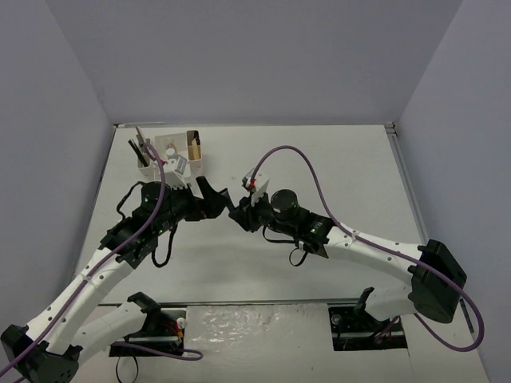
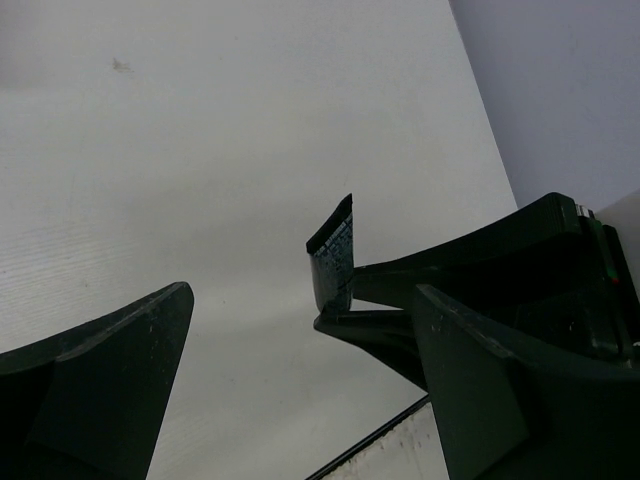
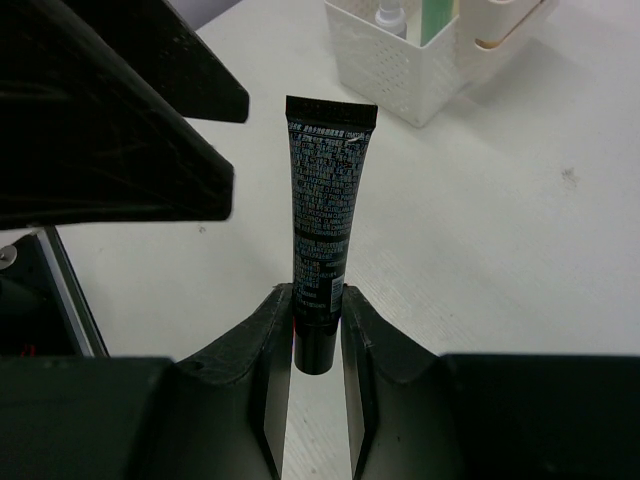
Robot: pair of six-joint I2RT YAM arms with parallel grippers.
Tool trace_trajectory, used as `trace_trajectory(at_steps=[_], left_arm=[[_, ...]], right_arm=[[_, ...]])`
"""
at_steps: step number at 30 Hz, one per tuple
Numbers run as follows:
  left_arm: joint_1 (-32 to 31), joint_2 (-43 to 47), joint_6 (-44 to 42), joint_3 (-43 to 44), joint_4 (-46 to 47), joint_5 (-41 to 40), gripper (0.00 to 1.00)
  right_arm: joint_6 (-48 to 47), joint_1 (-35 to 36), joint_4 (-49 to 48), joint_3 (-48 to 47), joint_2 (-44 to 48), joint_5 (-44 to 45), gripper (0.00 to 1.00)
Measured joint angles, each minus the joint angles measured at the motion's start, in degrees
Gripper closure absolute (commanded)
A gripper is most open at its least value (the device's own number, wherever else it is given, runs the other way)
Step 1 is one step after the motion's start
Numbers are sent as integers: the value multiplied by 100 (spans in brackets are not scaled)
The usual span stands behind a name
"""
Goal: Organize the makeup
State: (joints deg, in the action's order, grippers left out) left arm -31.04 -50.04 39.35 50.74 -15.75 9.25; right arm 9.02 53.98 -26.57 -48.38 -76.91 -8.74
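R fingers (image 3: 268,350) pinch blk tube (image 3: 325,200) over white table (image 3: 480,250), grey walls (image 1: 239,56).

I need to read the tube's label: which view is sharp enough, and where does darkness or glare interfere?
Right wrist view: the black tube is sharp and evenly lit, print visible but too fine to read; the right hand gripping it is dark. Left wrist view: the left hand is near silhouette against the bright table. Top view: soft light, tube tiny.
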Motion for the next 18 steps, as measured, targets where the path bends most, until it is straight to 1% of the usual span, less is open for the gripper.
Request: trace_trajectory(at_steps=[2,7,11,16,18], left_arm=[[-167,-4,21,0,55,-154,18],[-445,-76,22,0,220,-482,38],[-464,-175,31,0,342,-653,53],[-508,-208,31,0,495,-766,69],[-545,-208,31,0,554,-779,73]], right_arm=[[30,99,-167,24,-2,35,100],[107,238,-542,37,-2,44,100],[173,253,-729,72,-2,32,100],[238,253,-799,103,-2,-14,100],[264,253,-822,108,-2,-36,100]])
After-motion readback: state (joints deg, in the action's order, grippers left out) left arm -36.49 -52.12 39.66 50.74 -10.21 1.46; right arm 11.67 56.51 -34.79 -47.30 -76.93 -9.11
